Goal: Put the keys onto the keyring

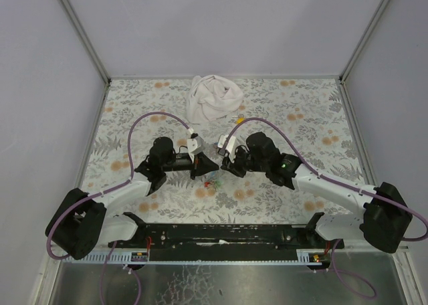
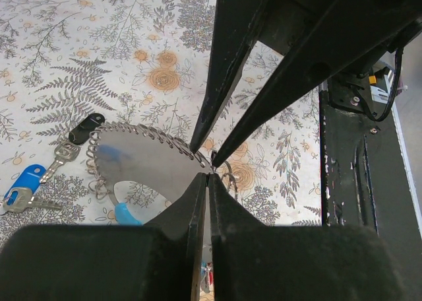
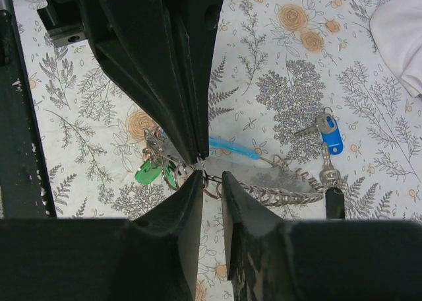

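We can read no words here. The white tags (image 1: 194,140) on the wrist cables and a yellow sticker (image 2: 372,78) on the right arm are too small to make out, and a green light (image 1: 288,164) glows on that arm. The surface (image 1: 301,118) wears a pale print of grey ferns and orange blossoms. A crumpled white cloth (image 1: 212,97) lies at its far edge, and a black rail (image 1: 227,235) carries both arm bases at the near edge. Plain pale walls (image 1: 234,24) close it in on three sides, and purple cables (image 1: 144,121) arch from each arm. Mid-surface the two arms meet tip to tip at the keyring (image 2: 148,159), a grey strap edged with wire coil, blue inside, held up off the surface. The left hand (image 2: 208,177) is shut tight with its tips at the metal ring (image 2: 229,179), pinching the wire. The right hand (image 3: 211,177) stands a narrow gap apart with the ring in that gap, and contact is unclear. The green keys (image 3: 149,172) lie bunched just beside the ring. The blue key (image 3: 331,137) lies near the strap's other end, close to a black fob (image 2: 86,127).
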`<control>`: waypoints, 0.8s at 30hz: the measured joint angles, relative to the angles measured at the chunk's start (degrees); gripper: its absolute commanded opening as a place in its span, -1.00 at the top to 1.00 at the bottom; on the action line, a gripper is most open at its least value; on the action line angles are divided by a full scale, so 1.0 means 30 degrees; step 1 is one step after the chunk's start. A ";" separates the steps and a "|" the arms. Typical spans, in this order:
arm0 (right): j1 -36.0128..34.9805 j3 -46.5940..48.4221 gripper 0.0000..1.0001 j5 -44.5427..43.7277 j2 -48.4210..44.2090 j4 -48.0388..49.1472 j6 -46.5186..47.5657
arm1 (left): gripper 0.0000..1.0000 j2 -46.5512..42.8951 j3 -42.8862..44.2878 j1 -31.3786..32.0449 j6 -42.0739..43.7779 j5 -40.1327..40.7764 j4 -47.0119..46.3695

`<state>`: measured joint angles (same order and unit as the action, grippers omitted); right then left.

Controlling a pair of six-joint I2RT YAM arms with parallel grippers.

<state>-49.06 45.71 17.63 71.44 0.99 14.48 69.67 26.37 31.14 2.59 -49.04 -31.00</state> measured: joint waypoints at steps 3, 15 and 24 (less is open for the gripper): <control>0.0000 0.0000 0.77 0.0029 0.0095 0.0080 0.0015 | 1.00 0.0000 0.0000 0.0000 0.0000 0.0000 0.0015; 0.0219 0.0000 1.00 0.0699 -0.0022 0.0058 0.0219 | 0.55 0.0000 -0.0007 -0.0109 0.0233 -0.0685 -0.0226; 0.0423 -0.0175 1.00 0.1421 -0.0947 0.0073 0.0488 | 0.48 -0.0087 -0.0554 -0.0670 -0.0364 -0.1923 -0.2310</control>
<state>-47.79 45.19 21.89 68.60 1.21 15.94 69.41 24.71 29.12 1.50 -54.81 -37.93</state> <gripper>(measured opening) 0.011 0.260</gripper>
